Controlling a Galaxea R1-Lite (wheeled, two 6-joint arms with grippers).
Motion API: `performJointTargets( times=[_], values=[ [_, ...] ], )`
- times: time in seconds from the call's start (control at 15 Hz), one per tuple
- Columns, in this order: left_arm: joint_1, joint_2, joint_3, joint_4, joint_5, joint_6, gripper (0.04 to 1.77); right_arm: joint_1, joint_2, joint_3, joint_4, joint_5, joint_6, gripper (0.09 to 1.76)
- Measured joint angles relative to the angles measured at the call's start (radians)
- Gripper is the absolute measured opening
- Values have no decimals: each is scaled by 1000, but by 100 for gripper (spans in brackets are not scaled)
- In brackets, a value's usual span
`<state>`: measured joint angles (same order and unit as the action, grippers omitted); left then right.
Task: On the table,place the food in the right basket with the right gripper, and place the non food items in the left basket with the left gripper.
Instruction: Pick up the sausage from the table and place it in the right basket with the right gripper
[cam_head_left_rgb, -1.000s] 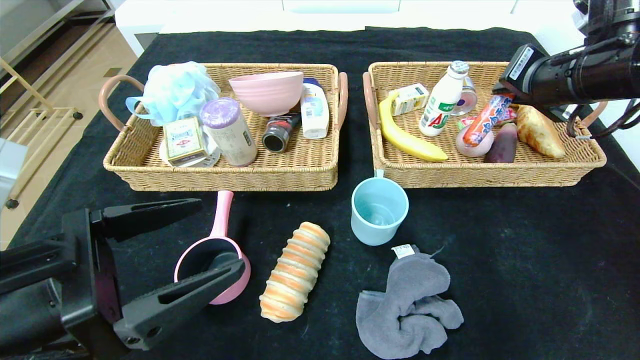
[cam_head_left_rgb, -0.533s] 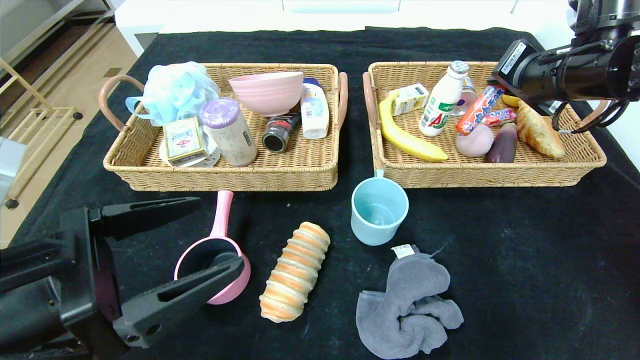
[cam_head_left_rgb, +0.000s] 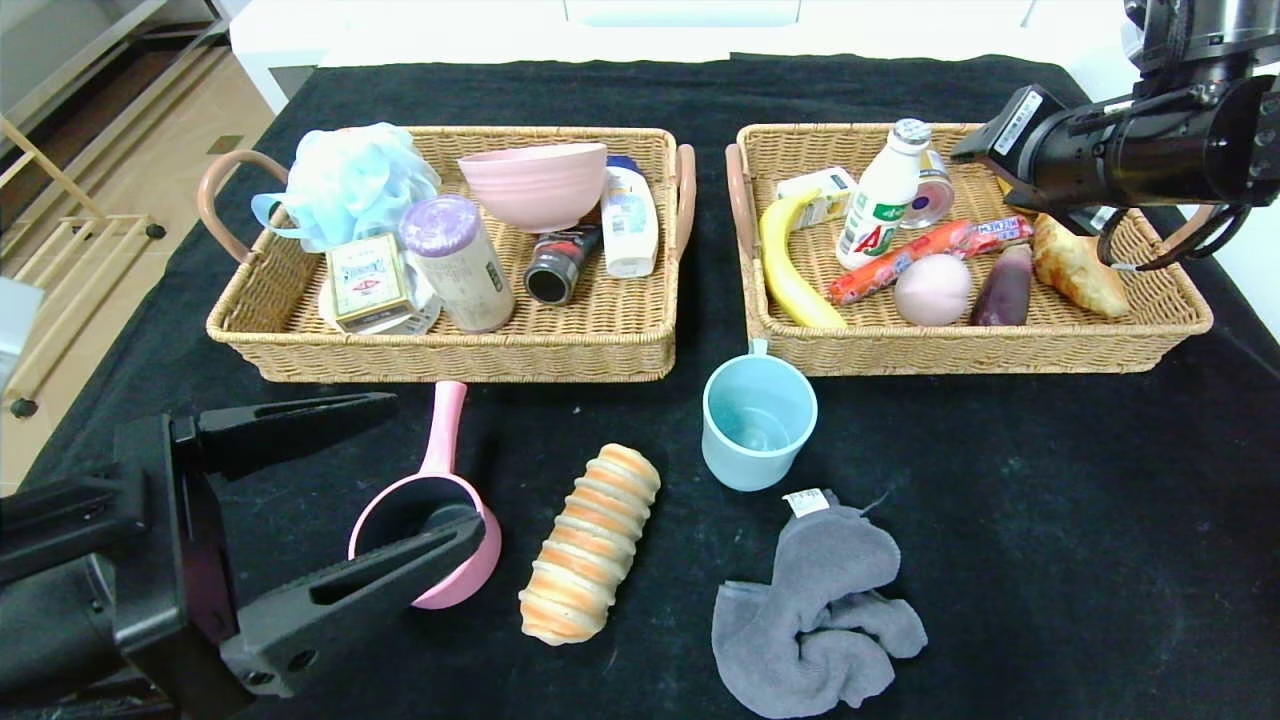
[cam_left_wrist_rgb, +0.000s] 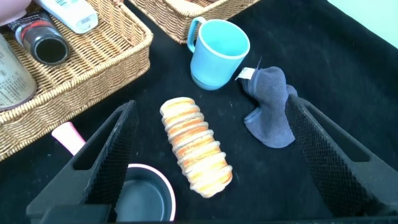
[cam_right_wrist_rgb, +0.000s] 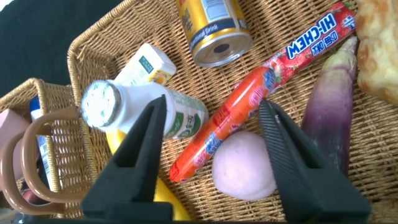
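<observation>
My right gripper (cam_right_wrist_rgb: 211, 106) hangs open over the right basket (cam_head_left_rgb: 1000, 345), nothing between its fingers. Below it a red sausage stick (cam_head_left_rgb: 900, 262) (cam_right_wrist_rgb: 230, 121) lies flat in the basket, between a white drink bottle (cam_head_left_rgb: 880, 210) and a pink peach (cam_head_left_rgb: 932, 288). On the black table in front lie a striped bread roll (cam_head_left_rgb: 590, 540) (cam_left_wrist_rgb: 196, 146), a blue cup (cam_head_left_rgb: 757, 420), a grey cloth (cam_head_left_rgb: 820, 610) and a pink scoop (cam_head_left_rgb: 430, 510). My left gripper (cam_head_left_rgb: 435, 460) (cam_left_wrist_rgb: 210, 104) is open above the roll and the scoop, touching neither.
The left basket (cam_head_left_rgb: 450, 350) holds a pink bowl, a bath puff, a purple-lidded jar, a box and tubes. A banana (cam_head_left_rgb: 785, 265), a can, an eggplant and a pastry (cam_head_left_rgb: 1080, 265) also lie in the right basket. Bare table lies at the front right.
My right gripper opened and let go of the sausage stick, which dropped to lie flat in the right basket. The right arm stayed over the basket. The left arm stayed put.
</observation>
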<state>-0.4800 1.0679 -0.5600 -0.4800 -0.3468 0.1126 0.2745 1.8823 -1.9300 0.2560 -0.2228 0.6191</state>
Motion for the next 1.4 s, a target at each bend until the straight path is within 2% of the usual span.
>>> performJointTargets(
  times=[0.27,0.47,0.67,1.0,1.2,1.4],
  values=[
    [0,0,0,0,0,0,172,9,-20,23,2,0,-35,137],
    [0,0,0,0,0,0,172,27,-65,110,-3,9,-123,148],
    [1,0,0,0,5,0,172,39,-152,287,-62,133,-275,155],
    [12,2,0,7,7,1,172,39,-292,699,-389,354,-550,163],
    [12,3,0,11,12,3,172,45,-403,908,-483,531,-624,165],
    [10,4,-2,16,19,11,172,93,-526,1040,-496,604,-669,167]
  ],
)
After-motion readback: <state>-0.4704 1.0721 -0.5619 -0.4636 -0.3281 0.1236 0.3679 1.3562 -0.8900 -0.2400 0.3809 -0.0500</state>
